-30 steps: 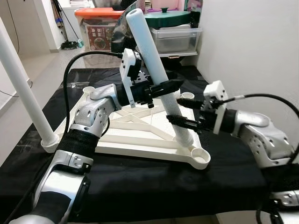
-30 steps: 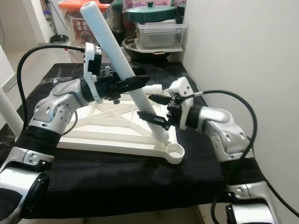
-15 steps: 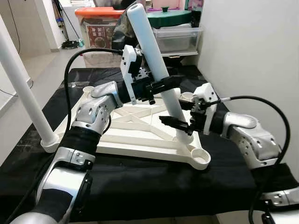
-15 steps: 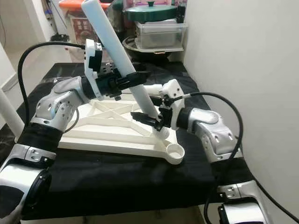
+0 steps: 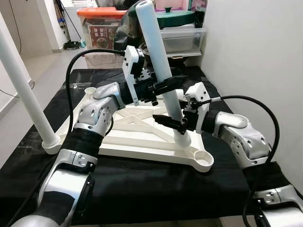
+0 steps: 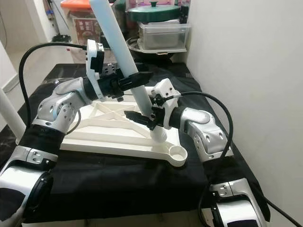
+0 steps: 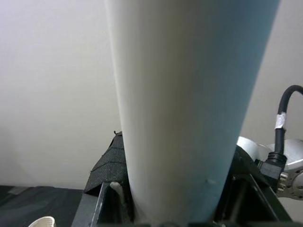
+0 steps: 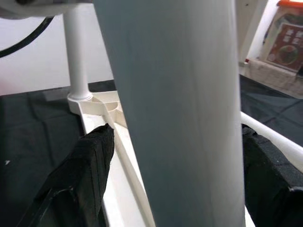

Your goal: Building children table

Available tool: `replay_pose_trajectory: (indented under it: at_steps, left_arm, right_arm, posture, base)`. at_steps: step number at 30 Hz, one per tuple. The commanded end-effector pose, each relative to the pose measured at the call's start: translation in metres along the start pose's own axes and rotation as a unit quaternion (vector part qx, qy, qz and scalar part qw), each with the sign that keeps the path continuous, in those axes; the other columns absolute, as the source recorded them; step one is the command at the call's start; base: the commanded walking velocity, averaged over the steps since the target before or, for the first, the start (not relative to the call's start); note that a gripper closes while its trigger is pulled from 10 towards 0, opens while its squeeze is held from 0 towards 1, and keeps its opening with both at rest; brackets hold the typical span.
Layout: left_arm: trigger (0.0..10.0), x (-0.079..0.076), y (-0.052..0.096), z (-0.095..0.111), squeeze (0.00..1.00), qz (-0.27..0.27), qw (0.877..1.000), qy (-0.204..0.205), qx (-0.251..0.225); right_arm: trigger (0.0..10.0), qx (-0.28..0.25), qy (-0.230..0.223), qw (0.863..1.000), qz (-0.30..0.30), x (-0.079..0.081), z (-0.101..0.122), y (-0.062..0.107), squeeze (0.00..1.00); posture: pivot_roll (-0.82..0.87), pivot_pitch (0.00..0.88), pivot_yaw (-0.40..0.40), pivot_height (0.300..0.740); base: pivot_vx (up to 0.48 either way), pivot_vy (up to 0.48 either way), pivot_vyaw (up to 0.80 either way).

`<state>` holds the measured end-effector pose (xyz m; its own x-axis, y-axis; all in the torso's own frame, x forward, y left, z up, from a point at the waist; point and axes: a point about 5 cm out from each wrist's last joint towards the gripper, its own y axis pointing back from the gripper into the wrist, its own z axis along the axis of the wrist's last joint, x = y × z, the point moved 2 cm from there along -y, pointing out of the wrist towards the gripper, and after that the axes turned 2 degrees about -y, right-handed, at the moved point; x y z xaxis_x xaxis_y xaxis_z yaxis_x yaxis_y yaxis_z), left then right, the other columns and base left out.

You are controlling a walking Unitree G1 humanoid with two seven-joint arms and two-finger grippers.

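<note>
The white table frame (image 5: 137,135) lies upside down on a black cloth. One white leg (image 5: 21,85) stands in its near left corner socket. My left gripper (image 5: 165,87) is shut on the middle of a second white leg (image 5: 158,52). This leg leans away from me, and its lower end (image 5: 182,138) rests on the frame beside the empty near right socket (image 5: 203,160). My right gripper (image 5: 177,113) is open and straddles the leg's lower part. In the right wrist view a black finger (image 8: 90,165) sits close on each side of the leg (image 8: 175,118).
The black cloth-covered table (image 5: 142,189) meets a white wall (image 5: 255,56) on the right. Beyond its far edge stand an orange-lidded box (image 5: 102,23) and clear bins under a green lid (image 5: 177,19). Open floor (image 5: 42,66) lies to the left.
My right gripper has moved left until its fingers straddle the leg's lower part. The held leg has tipped a little more upright.
</note>
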<state>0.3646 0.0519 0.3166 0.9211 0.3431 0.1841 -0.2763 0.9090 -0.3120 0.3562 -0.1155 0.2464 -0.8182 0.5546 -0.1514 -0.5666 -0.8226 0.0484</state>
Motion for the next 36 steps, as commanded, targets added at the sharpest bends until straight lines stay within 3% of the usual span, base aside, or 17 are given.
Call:
replay_pose_trajectory:
  at_steps: [1,20,21,23,24,36]
  left_arm:
    - [10.0,0.002,-0.002,0.007,0.0,0.004,1.0,-0.012,-0.012]
    - [10.0,0.004,-0.002,0.008,0.0,0.006,1.0,-0.012,-0.015]
    - [10.0,0.004,-0.001,0.008,0.0,0.007,1.0,-0.012,-0.015]
    - [10.0,0.004,-0.001,0.008,0.0,0.007,1.0,-0.012,-0.015]
    - [10.0,0.004,-0.001,0.008,0.0,0.007,1.0,-0.013,-0.015]
    - [10.0,0.006,0.0,0.006,0.0,0.018,1.0,-0.002,-0.011]
  right_arm:
    - [10.0,0.0,0.009,1.0,-0.007,0.0,0.001,-0.005,0.0]
    - [10.0,-0.013,0.01,1.0,-0.021,0.007,-0.001,-0.024,0.0]
    - [4.2,-0.016,0.01,1.0,-0.02,0.007,0.0,-0.025,0.0]
    - [4.2,-0.016,0.01,1.0,-0.02,0.007,0.0,-0.025,0.0]
    - [0.0,-0.02,0.01,1.0,-0.02,0.007,0.001,-0.026,0.0]
    - [0.0,-0.033,0.008,0.999,-0.031,0.006,0.004,-0.028,0.0]
  posture:
    - [0.01,0.0,0.0,0.74]
    - [0.01,0.0,0.0,0.74]
    - [0.01,0.0,0.003,0.74]
    - [0.01,0.0,0.003,0.74]
    - [0.01,0.0,0.002,0.74]
    - [0.01,0.0,0.003,0.74]
  base:
    - [0.0,0.0,0.0]
    - [0.0,0.0,0.0]
    - [0.0,0.0,0.0]
    - [0.0,0.0,0.0]
    - [0.0,0.0,0.0]
    - [0.0,0.0,0.0]
